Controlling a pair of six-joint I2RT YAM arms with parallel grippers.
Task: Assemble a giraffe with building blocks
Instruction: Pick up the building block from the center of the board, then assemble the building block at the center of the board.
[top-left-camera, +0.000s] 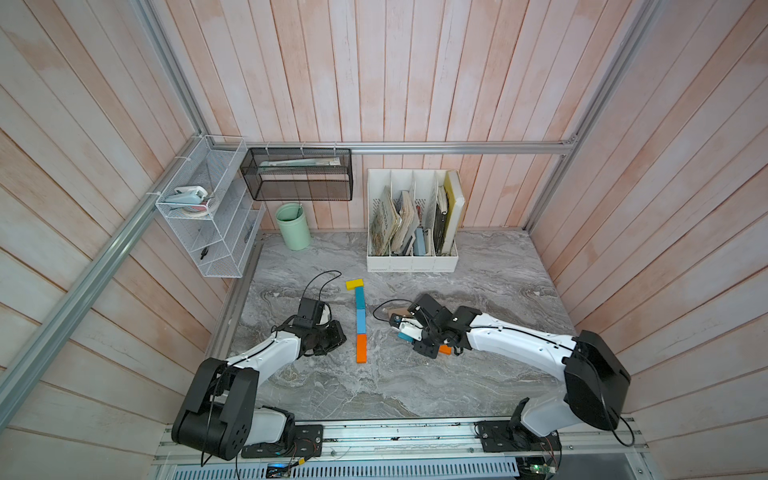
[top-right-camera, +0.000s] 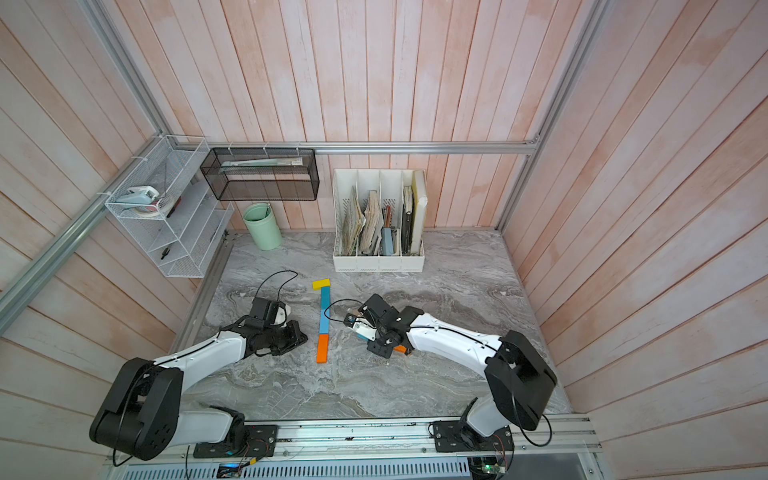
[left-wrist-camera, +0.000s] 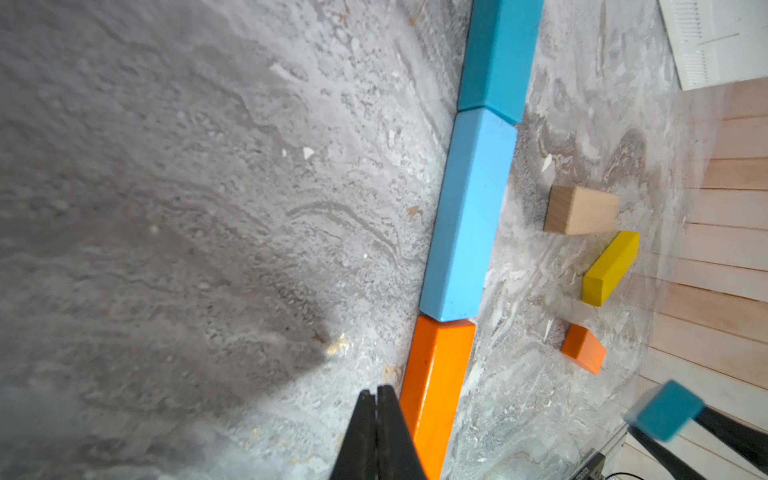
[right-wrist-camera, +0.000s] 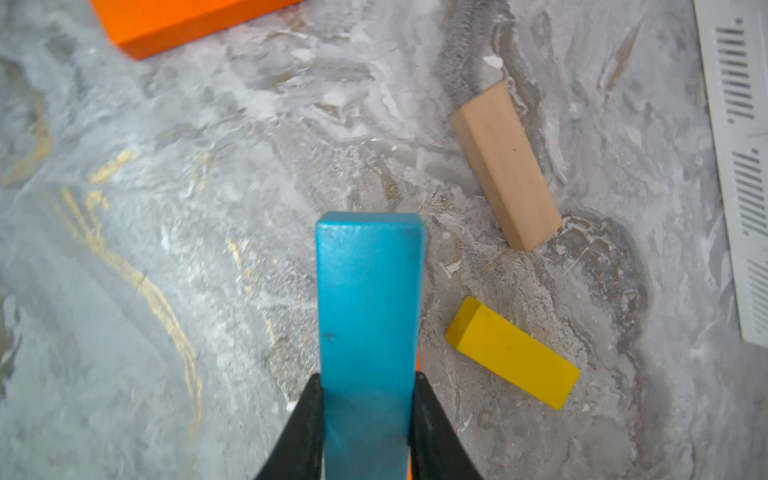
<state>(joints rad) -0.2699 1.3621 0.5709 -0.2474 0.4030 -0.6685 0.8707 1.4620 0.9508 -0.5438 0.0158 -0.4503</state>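
The giraffe lies flat mid-table as a line: yellow head (top-left-camera: 354, 284), teal bar (top-left-camera: 360, 298), light blue bar (top-left-camera: 361, 321), orange bar (top-left-camera: 361, 348). My left gripper (left-wrist-camera: 376, 392) is shut and empty, its tips right beside the orange bar (left-wrist-camera: 436, 395) on the left. My right gripper (right-wrist-camera: 368, 378) is shut on a teal block (right-wrist-camera: 369, 291), held just above the table to the right of the line (top-left-camera: 406, 337). Loose building blocks lie near it: a tan one (right-wrist-camera: 505, 166), a yellow one (right-wrist-camera: 511, 357) and an orange one (left-wrist-camera: 584, 348).
A white file organiser (top-left-camera: 411, 262) with books stands at the back, a green cup (top-left-camera: 293, 226) to its left. A white wire shelf (top-left-camera: 208, 216) hangs on the left wall and a black mesh basket (top-left-camera: 297, 174) on the back wall. Black cables loop over both wrists.
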